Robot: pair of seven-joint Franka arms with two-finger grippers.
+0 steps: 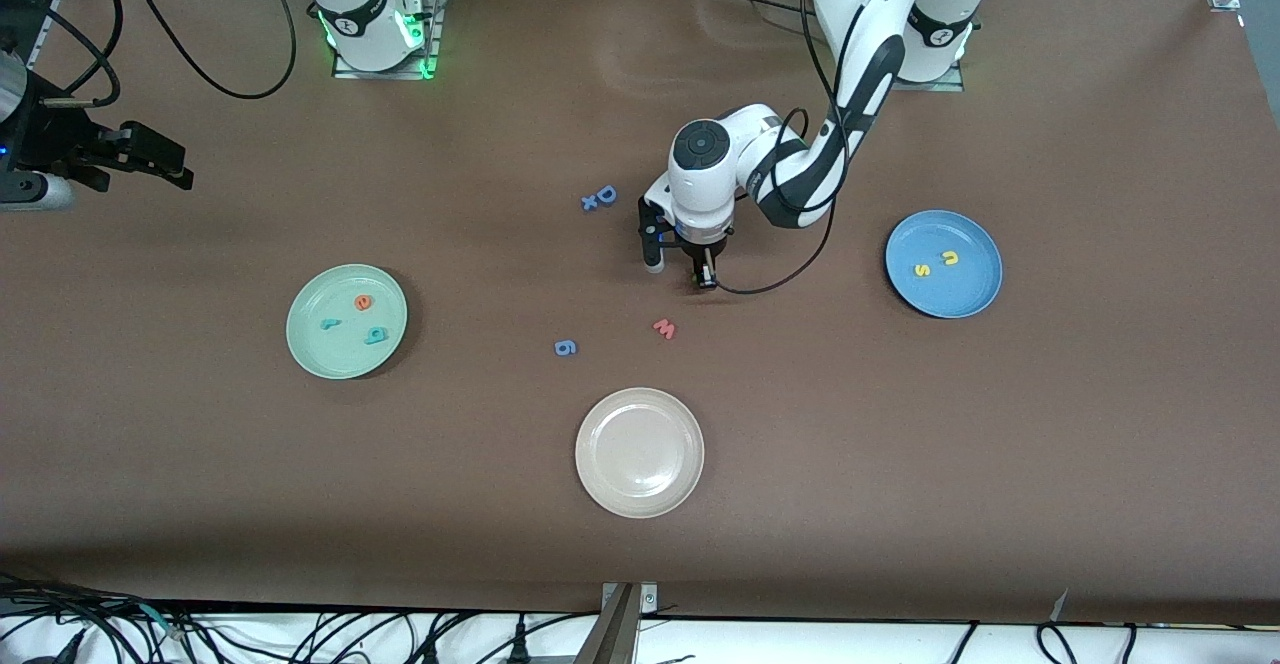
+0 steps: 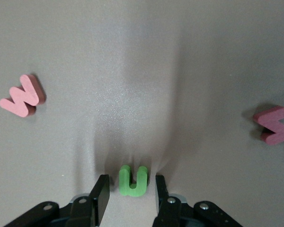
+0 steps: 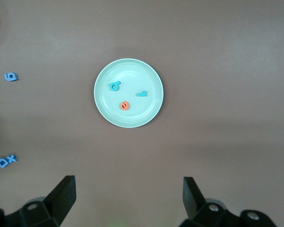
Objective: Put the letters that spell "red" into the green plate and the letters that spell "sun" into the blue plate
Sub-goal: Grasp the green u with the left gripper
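The olive-green "n" (image 2: 133, 181) lies on the table between the fingers of my left gripper (image 2: 131, 182), which is open with a gap on each side of the letter. In the front view this gripper (image 1: 705, 279) is low over the table's middle. The blue plate (image 1: 965, 294) holds the yellow "s" (image 1: 922, 269) and yellow "u" (image 1: 949, 259). The green plate (image 1: 318, 352) holds the orange "e" (image 1: 363, 302), teal "r" (image 1: 329, 323) and teal "d" (image 1: 376, 335). My right gripper (image 1: 160, 164) waits open at the right arm's end of the table; its wrist view shows the green plate (image 3: 132, 71).
A red "w" (image 1: 664, 328) and a blue "6" (image 1: 565, 347) lie nearer the front camera than my left gripper. A blue "D" with an "x" (image 1: 600, 198) lies beside it. A beige-white plate (image 1: 600, 484) sits near the front. A dark red letter (image 2: 274, 125) lies by the left gripper.
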